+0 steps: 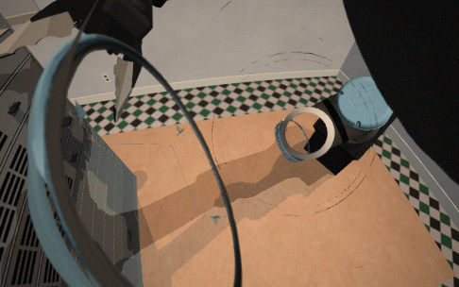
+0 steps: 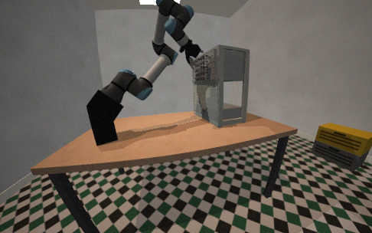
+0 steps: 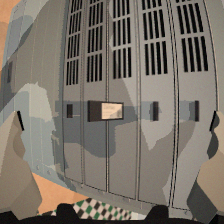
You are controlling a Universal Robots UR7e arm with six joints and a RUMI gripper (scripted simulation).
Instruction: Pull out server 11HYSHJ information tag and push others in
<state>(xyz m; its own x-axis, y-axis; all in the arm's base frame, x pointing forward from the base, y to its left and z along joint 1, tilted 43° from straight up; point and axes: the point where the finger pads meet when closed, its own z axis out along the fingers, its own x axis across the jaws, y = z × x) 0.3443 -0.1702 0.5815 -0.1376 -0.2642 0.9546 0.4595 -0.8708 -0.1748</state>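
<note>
The grey rack (image 2: 233, 80) (image 1: 19, 198) stands on the wooden table (image 2: 161, 146) (image 1: 293, 227), with its servers (image 2: 201, 66) stacked in the upper part of its front. In the wrist view the server fronts run as upright strips. One information tag (image 3: 106, 110) is pulled out and shows a pale top face; its print is too small to read. Three other tags (image 3: 69, 110) (image 3: 155, 110) (image 3: 194, 110) sit pushed in. My gripper (image 2: 191, 54) (image 3: 116, 112) is open and empty, close in front of the servers, with its fingers on either side of the pulled-out tag and apart from it.
The arm's black base (image 2: 102, 119) (image 1: 351, 137) stands on the table's left part. A yellow and grey box (image 2: 341, 147) lies on the checkered floor at the right. The lower part of the rack is hollow.
</note>
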